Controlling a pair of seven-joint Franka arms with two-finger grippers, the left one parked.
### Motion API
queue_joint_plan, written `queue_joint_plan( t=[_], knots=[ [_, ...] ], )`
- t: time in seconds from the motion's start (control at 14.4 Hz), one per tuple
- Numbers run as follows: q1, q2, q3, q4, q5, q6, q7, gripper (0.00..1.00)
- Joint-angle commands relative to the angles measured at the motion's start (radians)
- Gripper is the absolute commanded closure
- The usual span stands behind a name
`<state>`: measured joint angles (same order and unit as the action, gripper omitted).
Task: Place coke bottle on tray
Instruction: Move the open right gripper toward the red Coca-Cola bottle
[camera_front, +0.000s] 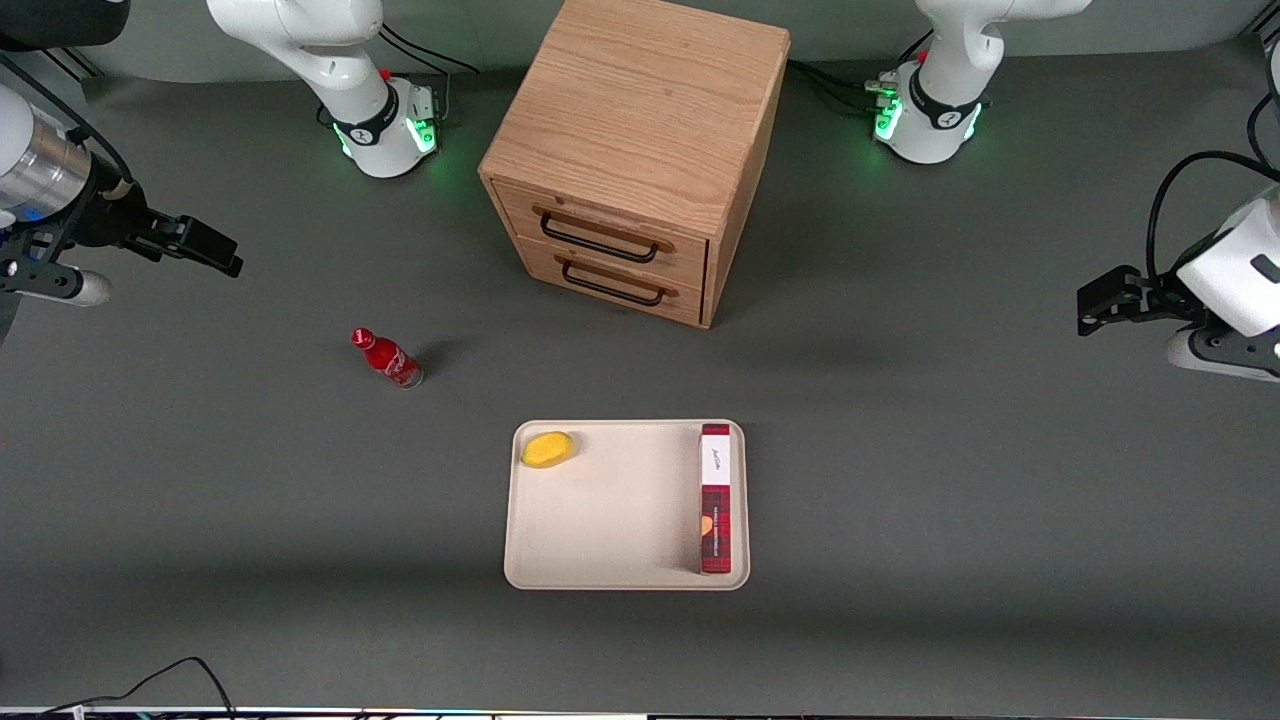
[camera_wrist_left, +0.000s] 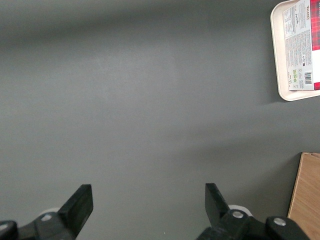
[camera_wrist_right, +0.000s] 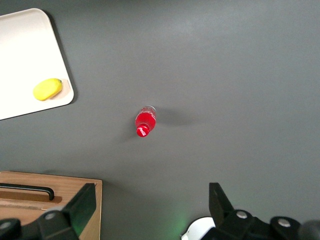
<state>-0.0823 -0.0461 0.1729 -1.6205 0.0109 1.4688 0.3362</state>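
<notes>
**Claw aloft, bottle waiting on the table**

I am holding my gripper (camera_wrist_right: 150, 210) high over the working arm's end of the table, fingers spread apart and gripping nothing. The coke bottle (camera_front: 387, 358) is standing upright on the grey table (camera_front: 200, 500), apart from the tray (camera_front: 610, 520) and farther from the front camera than it. The tray is carrying a yellow fruit (camera_front: 548, 449) and a red plaid box (camera_front: 715, 498).

Your right arm is reaching in from the working end of the table, wrist held high and pointing almost straight down, your gripper (camera_front: 215, 247) is hovering in the air, its two black fingers (camera_wrist_right: 82, 206) are standing spread wide apart, gripping nothing.
</notes>
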Motion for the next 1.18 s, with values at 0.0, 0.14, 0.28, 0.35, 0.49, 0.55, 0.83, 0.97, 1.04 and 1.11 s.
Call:
queue_joint_plan(
  t=[0.0, 0.14, 0.28, 0.35, 0.49, 0.55, 0.83, 0.97, 1.04, 1.11],
  knots=[
    [0.018, 0.017, -0.015, 0.047, 0.026, -0.042, 0.003, 0.00],
    [0.016, 0.023, -0.015, 0.053, 0.027, -0.056, -0.003, 0.00],
    [0.018, 0.026, -0.006, 0.035, 0.031, -0.062, 0.001, 0.00],
    [0.027, 0.023, 0.000, 0.016, 0.031, -0.056, 0.003, 0.00],
    [0.041, 0.025, 0.004, -0.068, 0.031, -0.004, 0.001, 0.00],
    [0.039, 0.008, 0.010, -0.164, 0.031, 0.077, 0.003, 0.00],
    [0.039, -0.047, 0.027, -0.490, 0.031, 0.423, 0.004, 0.00],
    [0.039, -0.043, 0.033, -0.574, 0.031, 0.549, 0.009, 0.00],
    [0.041, -0.038, 0.033, -0.593, 0.031, 0.579, 0.009, 0.00],
    [0.039, -0.035, 0.033, -0.598, 0.031, 0.587, 0.009, 0.00]
  ],
)
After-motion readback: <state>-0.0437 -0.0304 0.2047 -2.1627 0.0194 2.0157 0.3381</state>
